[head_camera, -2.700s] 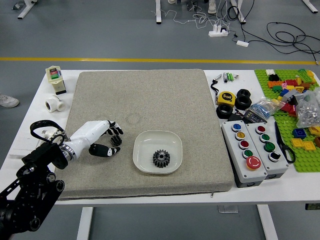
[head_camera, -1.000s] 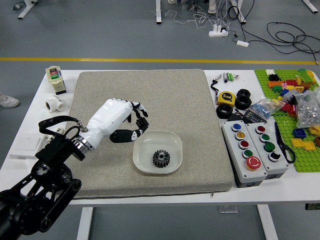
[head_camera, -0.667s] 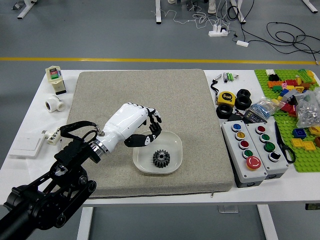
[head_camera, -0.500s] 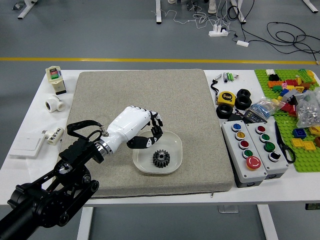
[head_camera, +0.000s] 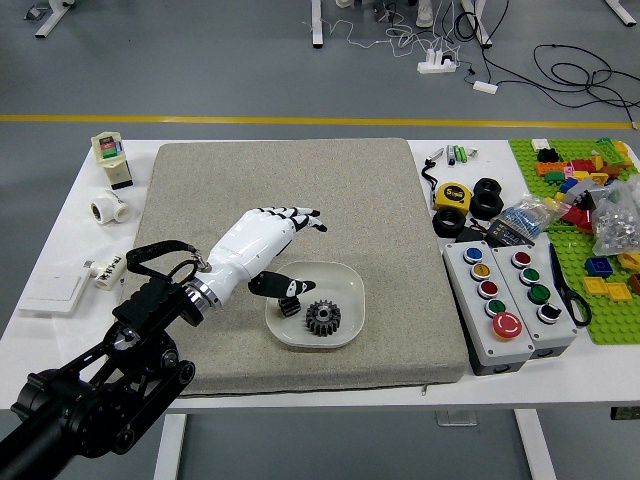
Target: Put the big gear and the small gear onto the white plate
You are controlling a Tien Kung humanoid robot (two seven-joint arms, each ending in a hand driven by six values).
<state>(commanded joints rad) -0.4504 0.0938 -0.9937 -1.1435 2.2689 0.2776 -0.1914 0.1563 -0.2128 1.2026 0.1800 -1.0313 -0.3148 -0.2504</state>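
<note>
My left hand (head_camera: 304, 252) is over the upper left part of the white plate (head_camera: 346, 284), its fingers stretched out and its thumb apart from them, holding nothing. The big dark gear (head_camera: 322, 318) lies flat in the plate. Just left of it, by the plate's left side and below my thumb, is the small black gear (head_camera: 289, 306). Whether the thumb touches the small gear cannot be told. The right hand is out of view.
The plate stands on a grey mat (head_camera: 400, 350). Right of the mat are button boxes (head_camera: 490, 310), a yellow tape measure (head_camera: 453, 196), black rings and a green board (head_camera: 610, 325) with bricks. White pipe fittings (head_camera: 109, 207) lie at the left.
My left hand has carried the small gear from the mat rightward to the plate. Its fingers have since opened, and the small gear now shows in the plate beside the big one.
</note>
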